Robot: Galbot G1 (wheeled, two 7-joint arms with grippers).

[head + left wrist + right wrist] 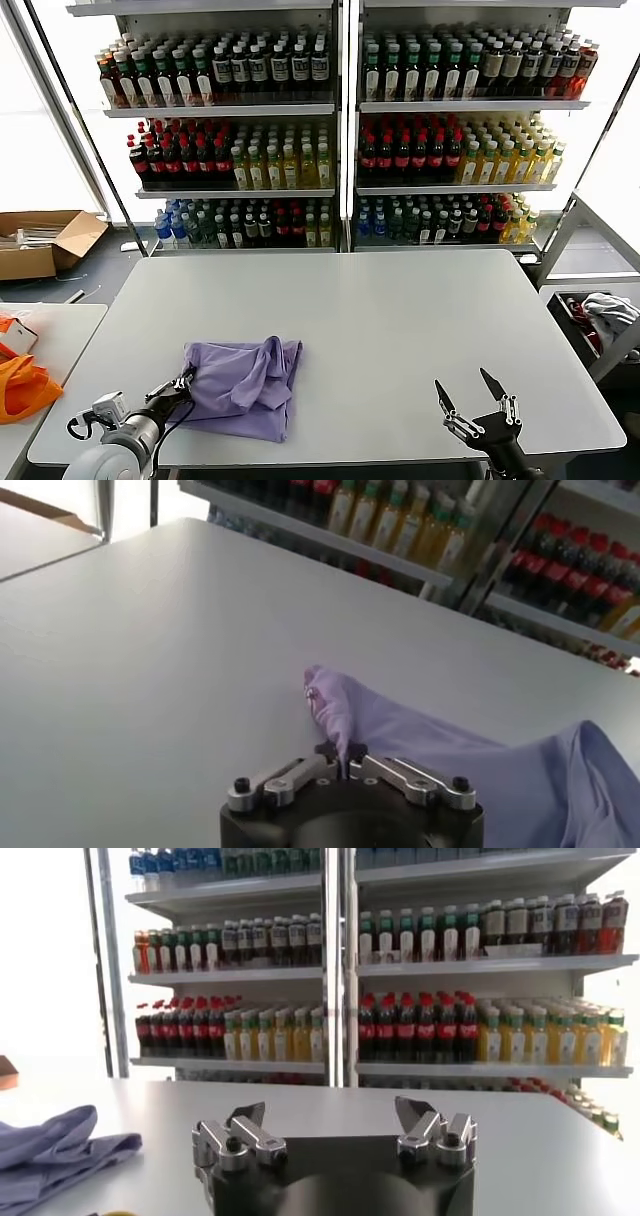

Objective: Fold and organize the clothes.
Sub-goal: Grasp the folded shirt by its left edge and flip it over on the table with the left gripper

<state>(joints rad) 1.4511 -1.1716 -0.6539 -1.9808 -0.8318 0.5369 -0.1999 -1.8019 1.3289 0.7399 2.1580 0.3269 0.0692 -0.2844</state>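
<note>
In the head view, your left gripper [184, 381] sits at the near left part of the grey table [400, 310], its fingers pinched on the left edge of the lavender T-shirt [243, 386]. The shirt lies in a rumpled, partly folded heap stretching away from that gripper toward the table's middle. Your right gripper [468, 397] hovers over the near right edge of the table, well apart from the shirt, with its fingers spread wide and nothing between them. Past both grippers, beyond the far edge of the table, you see shelves of bottled drinks [340, 120]; off to the left of your left gripper lies an orange bag [22, 385] on a side table. In the left wrist view, the gripper [341, 760] is closed tight on a raised ridge of the T-shirt [450, 770], with bare table just beside it. In the right wrist view, the gripper [335, 1133] stands wide open and empty above the table, and the T-shirt [50, 1148] lies off to one side, apart from it.
</note>
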